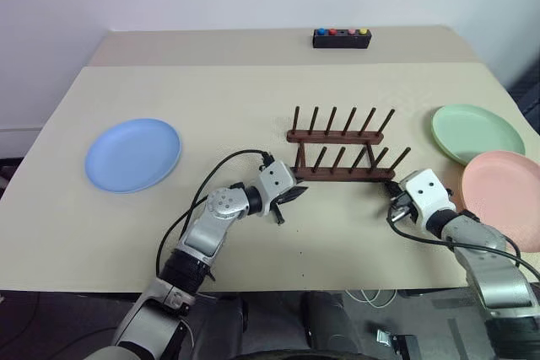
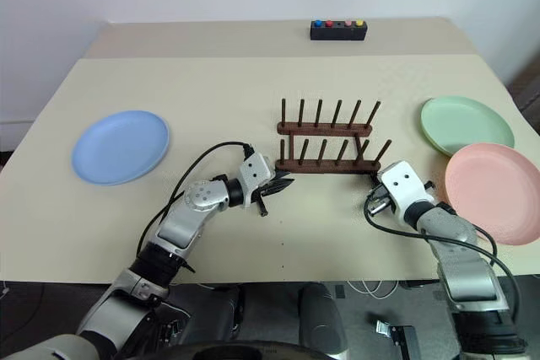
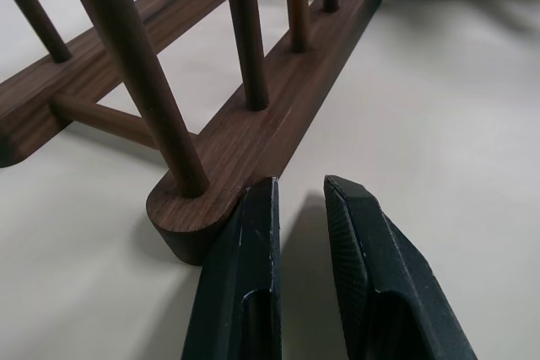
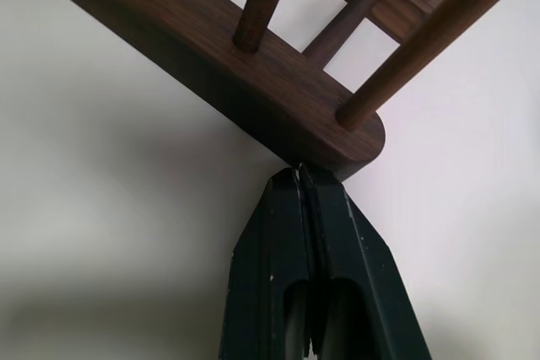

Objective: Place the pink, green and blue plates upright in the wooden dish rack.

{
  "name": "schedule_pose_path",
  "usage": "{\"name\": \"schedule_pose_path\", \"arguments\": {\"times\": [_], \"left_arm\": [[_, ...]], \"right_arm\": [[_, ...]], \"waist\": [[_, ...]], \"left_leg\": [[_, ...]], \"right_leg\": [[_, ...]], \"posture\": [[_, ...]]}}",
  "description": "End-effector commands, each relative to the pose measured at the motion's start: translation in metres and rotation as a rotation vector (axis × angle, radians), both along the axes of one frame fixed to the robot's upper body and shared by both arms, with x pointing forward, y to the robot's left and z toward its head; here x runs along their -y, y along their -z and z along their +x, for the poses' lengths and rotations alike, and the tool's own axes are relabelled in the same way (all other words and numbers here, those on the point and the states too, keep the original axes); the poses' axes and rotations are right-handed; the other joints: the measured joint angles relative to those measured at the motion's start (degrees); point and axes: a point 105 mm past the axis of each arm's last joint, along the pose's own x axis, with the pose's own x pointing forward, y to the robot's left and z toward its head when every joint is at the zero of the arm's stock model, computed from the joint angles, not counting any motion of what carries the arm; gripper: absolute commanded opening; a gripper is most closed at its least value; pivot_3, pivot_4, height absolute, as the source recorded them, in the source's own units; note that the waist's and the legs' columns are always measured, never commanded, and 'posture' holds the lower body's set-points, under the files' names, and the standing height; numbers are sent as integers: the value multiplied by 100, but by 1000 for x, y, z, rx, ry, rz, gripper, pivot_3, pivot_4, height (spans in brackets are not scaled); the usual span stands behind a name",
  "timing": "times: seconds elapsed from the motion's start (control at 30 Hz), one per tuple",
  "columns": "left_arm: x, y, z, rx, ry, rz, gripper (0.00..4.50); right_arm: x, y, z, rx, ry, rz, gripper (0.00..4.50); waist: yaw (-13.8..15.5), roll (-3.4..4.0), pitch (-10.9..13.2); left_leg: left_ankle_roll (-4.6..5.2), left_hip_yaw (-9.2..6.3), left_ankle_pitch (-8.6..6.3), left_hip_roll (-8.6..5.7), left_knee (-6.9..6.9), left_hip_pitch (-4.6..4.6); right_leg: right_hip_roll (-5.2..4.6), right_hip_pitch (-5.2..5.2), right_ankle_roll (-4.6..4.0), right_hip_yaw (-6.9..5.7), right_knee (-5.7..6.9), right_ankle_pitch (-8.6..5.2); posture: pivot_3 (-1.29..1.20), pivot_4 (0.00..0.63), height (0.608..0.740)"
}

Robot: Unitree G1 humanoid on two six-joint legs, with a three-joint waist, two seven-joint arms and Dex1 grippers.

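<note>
The wooden dish rack [image 1: 337, 173] stands empty near the table's middle, its pegs leaning back. The blue plate [image 1: 133, 154] lies flat at the left. At the right, the green plate [image 1: 477, 132] lies flat with the pink plate [image 1: 506, 196] just in front of it. My left gripper [image 3: 299, 185] sits at the left end of the rack's near rail [image 3: 278, 99], its fingers a narrow gap apart with nothing between them and one finger against the rail end. My right gripper [image 4: 301, 170] is shut, its tips touching the right end of that rail [image 4: 211, 56].
A small black box with coloured buttons [image 1: 342, 37] sits at the table's far edge. The pink plate lies close to my right forearm, by the table's right edge. The front table edge runs beneath both arms.
</note>
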Motion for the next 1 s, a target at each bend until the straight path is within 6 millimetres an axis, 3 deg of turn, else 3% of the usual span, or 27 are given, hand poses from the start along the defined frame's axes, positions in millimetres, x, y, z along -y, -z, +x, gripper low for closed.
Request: {"name": "schedule_pose_path", "arguments": {"times": [0.03,0.37,0.53,0.7,0.83,1.0], "left_arm": [[-3,-8,10,46,-45,-7,848],[-4,-10,24,71,-101,-14,848],[-4,-9,24,69,-102,-24,848],[0,-15,8,39,-15,-95,848],[-1,-21,-7,19,64,-136,807],[1,-31,-29,-3,192,-196,807]], "right_arm": [[-3,-6,9,41,-12,-10,0],[-7,-14,37,119,-2,-28,0],[-8,-15,34,126,-14,-25,0],[1,-31,18,136,-13,27,0],[13,-52,-4,145,-11,33,1752],[32,-79,-27,176,65,-26,4327]], "waist": [[-2,0,0],[-6,1,0],[-8,1,0],[-2,4,1],[-1,8,4],[-2,11,6]], "left_leg": [[0,0,0,0,0,0],[0,0,0,0,-2,0],[0,0,0,-1,-2,0],[0,0,0,0,-6,-1],[0,-1,0,-1,-11,-7],[0,0,0,0,-7,-7]], "right_leg": [[0,0,0,0,0,0],[0,-2,4,0,0,5],[0,-2,6,0,0,5],[0,-3,7,0,-1,5],[-1,-8,9,0,-2,3],[0,-7,6,0,-2,2]], "posture": [[0,150,740],[0,150,740],[0,150,740],[0,150,740],[0,150,740],[0,150,740]]}}
